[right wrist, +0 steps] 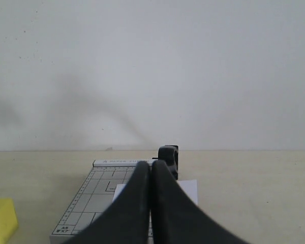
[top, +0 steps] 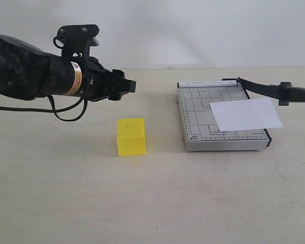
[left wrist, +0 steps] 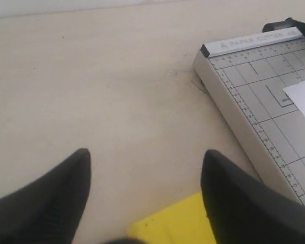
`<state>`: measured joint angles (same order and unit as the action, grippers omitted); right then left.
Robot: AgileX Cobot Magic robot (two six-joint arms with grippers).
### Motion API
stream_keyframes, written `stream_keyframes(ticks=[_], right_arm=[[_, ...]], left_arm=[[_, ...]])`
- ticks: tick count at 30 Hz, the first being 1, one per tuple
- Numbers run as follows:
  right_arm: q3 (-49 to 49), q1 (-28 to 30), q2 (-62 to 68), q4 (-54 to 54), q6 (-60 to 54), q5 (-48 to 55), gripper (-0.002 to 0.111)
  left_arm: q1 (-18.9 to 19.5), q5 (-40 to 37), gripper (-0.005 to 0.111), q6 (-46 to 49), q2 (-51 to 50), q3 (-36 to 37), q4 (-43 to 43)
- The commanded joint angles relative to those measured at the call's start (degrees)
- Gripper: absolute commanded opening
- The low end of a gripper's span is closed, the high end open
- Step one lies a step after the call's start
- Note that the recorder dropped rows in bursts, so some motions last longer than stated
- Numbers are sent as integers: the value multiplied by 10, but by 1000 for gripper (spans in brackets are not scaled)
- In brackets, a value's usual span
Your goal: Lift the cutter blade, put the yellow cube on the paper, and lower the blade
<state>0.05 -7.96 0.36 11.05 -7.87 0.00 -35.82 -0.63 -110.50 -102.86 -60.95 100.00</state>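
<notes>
The yellow cube (top: 131,136) rests on the table left of the grey cutter base (top: 198,112). My left gripper (top: 129,85) hovers above and behind the cube, open and empty. In the left wrist view the cube (left wrist: 178,223) shows low between the fingers of that gripper (left wrist: 145,155). The white paper (top: 246,114) lies on the base's right half. The cutter blade (top: 256,86) is raised off the base, slanting right from its hinge. My right gripper (top: 290,94) is shut and empty. In the right wrist view this gripper (right wrist: 151,168) points toward the hinge (right wrist: 169,157).
A plain white wall stands behind the beige table (top: 66,203). The left arm's black cable (top: 66,114) hangs just above the table, left of the cube. The paper's right edge overhangs the cutter base.
</notes>
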Motion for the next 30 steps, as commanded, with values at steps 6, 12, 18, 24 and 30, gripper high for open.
stream_keyframes(ticks=[6, 12, 18, 24, 30], right_arm=[[-1, 1, -4, 1, -1, -4, 0], [-1, 1, -4, 1, -1, -4, 0], [-1, 1, -4, 1, -1, -4, 0], [-1, 1, -4, 1, -1, -4, 0], [-1, 1, -4, 1, -1, -4, 0]], left_arm=[[0, 46, 83, -99, -48, 3, -14], [0, 69, 94, -99, -55, 3, -23], [0, 70, 94, -99, -55, 2, -23], [0, 68, 93, -99, -55, 2, -23], [0, 72, 79, -99, -55, 2, -1]])
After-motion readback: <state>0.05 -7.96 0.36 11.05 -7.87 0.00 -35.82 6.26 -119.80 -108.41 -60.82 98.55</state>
